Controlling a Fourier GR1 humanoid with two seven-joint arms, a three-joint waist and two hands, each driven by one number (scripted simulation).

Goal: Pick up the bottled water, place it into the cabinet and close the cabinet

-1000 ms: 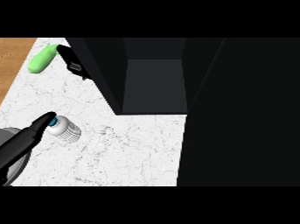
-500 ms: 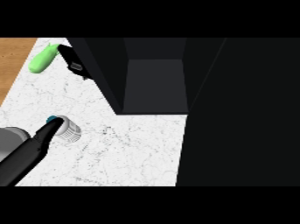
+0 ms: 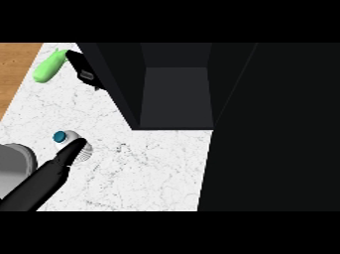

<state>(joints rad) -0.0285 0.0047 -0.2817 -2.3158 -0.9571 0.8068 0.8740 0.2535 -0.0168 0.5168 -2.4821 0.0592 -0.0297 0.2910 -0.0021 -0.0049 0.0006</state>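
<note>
The bottled water stands upright on the white marble counter at the left. It has a pale ribbed body and a blue cap on top. My left hand comes in from the lower left with straight fingers, and its tip rests over the bottle's body, hiding part of it. The dark cabinet stands open at the centre, its inside empty. My right hand does not show.
A green oblong object and a small black item lie at the counter's far left corner. A large black panel fills the right side. Wooden surface borders the counter on the left.
My left hand has slid right and forward: its tip, first left of the bottle by the cap, now lies across the bottle's body, and the blue cap shows.
</note>
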